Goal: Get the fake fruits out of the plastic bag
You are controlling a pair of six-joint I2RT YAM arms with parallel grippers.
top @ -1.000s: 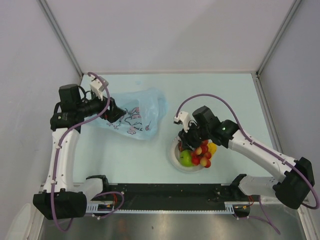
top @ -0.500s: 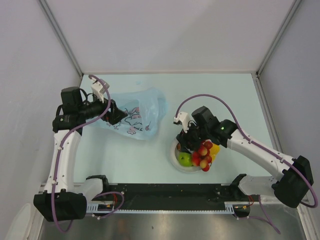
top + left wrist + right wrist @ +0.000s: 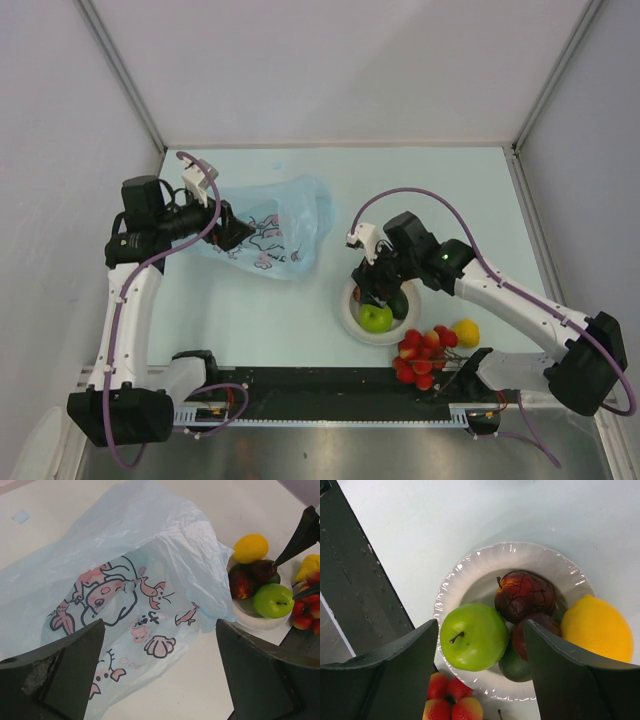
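Right gripper [image 3: 480, 627] is being held above the round white ribbed plate [image 3: 470, 565], its jaws spread wide with nothing between them; left gripper [image 3: 160, 630] is likewise being held open over the crinkled, translucent light-blue plastic bag [image 3: 150, 545] with printed drawings, and no film is being pinched. On the plate a glossy green plastic apple [image 3: 474, 636], a dark maroon round fruit [image 3: 525, 594] and a dark green avocado [image 3: 516, 666] are being crowded together, with a yellow lemon [image 3: 597, 627] at the rim; a bunch of red grapes [image 3: 424, 350] is lying off the plate on the pale table [image 3: 420, 190], close to its near edge, beside another small yellow fruit [image 3: 465, 332]. The bag is lying well to the left of the plate; whether any fruit is being hidden inside cannot be told. Several risks are being judged likely: the grapes could be nudged over the table edge by a low sweep of the right arm; the heaped plate could be upset if the fingers are lowered onto the round, slippery fruits; the thin film could slip, or the whole bag be dragged, under a shallow pinch.
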